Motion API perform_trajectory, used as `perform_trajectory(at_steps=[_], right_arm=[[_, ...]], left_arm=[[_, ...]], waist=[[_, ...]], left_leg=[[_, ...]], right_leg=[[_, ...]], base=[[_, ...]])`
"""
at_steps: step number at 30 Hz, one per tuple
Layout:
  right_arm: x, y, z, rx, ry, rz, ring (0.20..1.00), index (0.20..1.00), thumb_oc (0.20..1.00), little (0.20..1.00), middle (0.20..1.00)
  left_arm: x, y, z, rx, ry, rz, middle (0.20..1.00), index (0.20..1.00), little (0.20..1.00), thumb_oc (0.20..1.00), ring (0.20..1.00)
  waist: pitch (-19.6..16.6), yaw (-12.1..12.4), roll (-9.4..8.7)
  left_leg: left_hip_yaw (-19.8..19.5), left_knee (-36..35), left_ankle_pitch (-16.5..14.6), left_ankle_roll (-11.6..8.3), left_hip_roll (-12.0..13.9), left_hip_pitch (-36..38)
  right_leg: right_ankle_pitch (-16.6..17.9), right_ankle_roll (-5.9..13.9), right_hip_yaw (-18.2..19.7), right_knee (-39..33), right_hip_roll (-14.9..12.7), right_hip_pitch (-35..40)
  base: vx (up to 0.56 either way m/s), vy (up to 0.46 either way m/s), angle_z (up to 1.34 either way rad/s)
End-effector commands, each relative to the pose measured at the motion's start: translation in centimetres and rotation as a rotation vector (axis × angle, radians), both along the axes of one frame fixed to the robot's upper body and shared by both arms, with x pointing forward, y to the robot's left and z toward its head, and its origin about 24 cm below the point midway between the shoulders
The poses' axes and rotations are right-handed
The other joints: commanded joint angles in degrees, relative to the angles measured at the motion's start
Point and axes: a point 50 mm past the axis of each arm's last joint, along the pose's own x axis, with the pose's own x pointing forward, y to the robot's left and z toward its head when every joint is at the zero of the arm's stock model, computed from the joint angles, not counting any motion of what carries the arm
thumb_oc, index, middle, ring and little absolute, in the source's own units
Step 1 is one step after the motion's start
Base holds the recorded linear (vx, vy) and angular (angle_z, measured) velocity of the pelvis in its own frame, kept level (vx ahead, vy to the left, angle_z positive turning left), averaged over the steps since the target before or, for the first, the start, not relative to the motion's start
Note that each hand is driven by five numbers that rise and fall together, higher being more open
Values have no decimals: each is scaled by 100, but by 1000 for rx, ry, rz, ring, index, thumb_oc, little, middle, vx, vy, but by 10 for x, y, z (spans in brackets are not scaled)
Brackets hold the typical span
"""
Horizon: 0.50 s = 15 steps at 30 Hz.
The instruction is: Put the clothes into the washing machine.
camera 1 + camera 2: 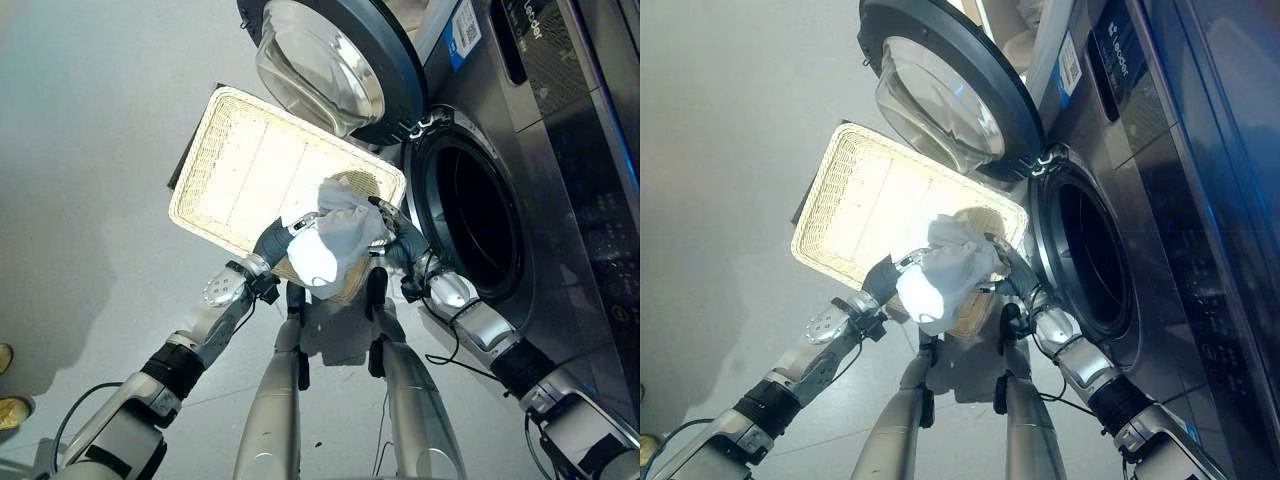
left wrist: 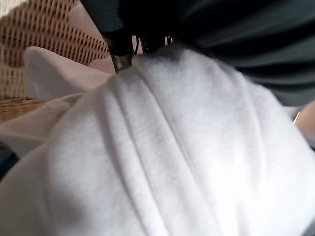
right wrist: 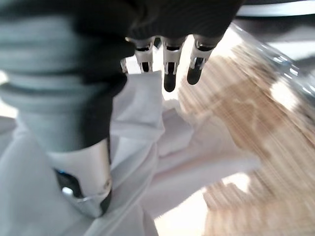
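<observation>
Both robot hands lifting white clothes over basket.
My left robot hand (image 1: 272,240) and right robot hand (image 1: 393,232) are pinching the white clothes (image 1: 335,240) from opposite sides above the wicker basket (image 1: 240,160), beside the open washing machine (image 1: 470,215).

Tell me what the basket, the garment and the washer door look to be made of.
Basket: woven wicker or rattan, pale tan, judging by its lattice weave. White garment: soft knit cloth, probably cotton, matte, with fine ribbing and folds. Washing machine door: clear glossy bowl, glass or plastic, in a dark, likely plastic, ring.
</observation>
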Motion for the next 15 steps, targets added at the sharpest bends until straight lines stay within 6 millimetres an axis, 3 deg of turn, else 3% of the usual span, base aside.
perform_trajectory(at_steps=[1,15], right_arm=[[-7,17,16,23,-24,120,1000,1000,1000,1000,1000],[-10,27,0,25,166,245,1000,1000,1000,1000,1000]], left_arm=[[-8,-24,39,-36,-175,-161,200,200,200,200,200],[-15,-41,45,-21,-190,-265,200,200,200,200,200]], waist=[[10,49,37],[10,78,58]], left_leg=[[410,170,-328,189,-405,58],[404,9,-263,176,-411,110]], right_leg=[[-413,318,-19,257,261,102],[-379,327,-58,165,251,143]], base=[[0,0,0],[0,0,0]])
